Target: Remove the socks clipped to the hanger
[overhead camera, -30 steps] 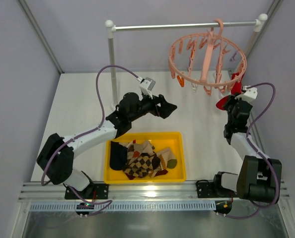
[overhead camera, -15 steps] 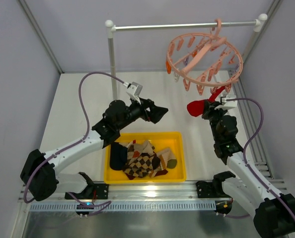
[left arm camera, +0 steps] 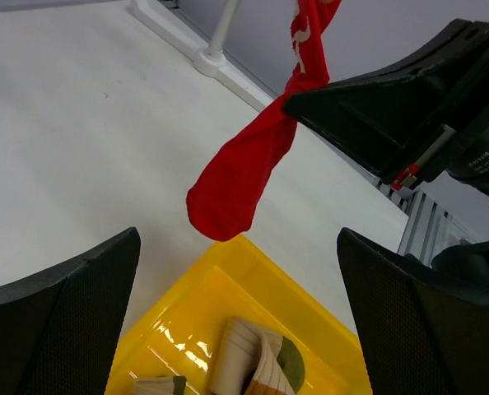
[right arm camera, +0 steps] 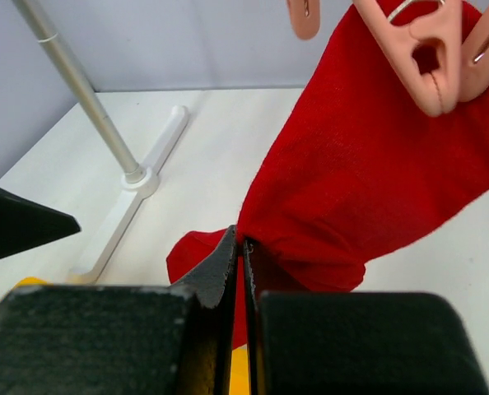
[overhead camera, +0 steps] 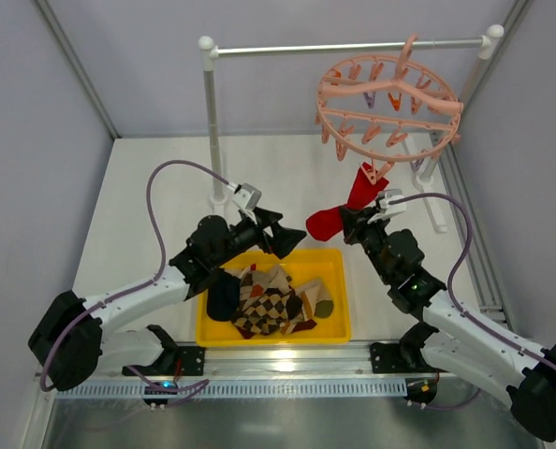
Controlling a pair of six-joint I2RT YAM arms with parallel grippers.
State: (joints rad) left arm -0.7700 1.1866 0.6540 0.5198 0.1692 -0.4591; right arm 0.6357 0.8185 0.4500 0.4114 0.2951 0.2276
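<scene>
HANDLING: red sock (overhead camera: 360,190) looks soft, light and limp, best pinched mid-length, just below the clip | WHERE: top end at the 6 o'clock rim of the hanger (overhead camera: 327,95), toe trailing toward 8 – whether it is clipped is unclear | JAWS: right gripper (right arm camera: 240,239) clamped on the sock; left gripper (overhead camera: 283,234) wide, empty | BIN: yellow tray (overhead camera: 339,254) at the table's 6 o'clock holds an argyle sock (overhead camera: 270,307), a striped sock (overhead camera: 317,299) and a navy sock (overhead camera: 224,295)

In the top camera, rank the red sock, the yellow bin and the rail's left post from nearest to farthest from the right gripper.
1. red sock: pinched in the right gripper itself.
2. yellow bin: just in front, toward the arm bases.
3. rail's left post: far back left.
</scene>
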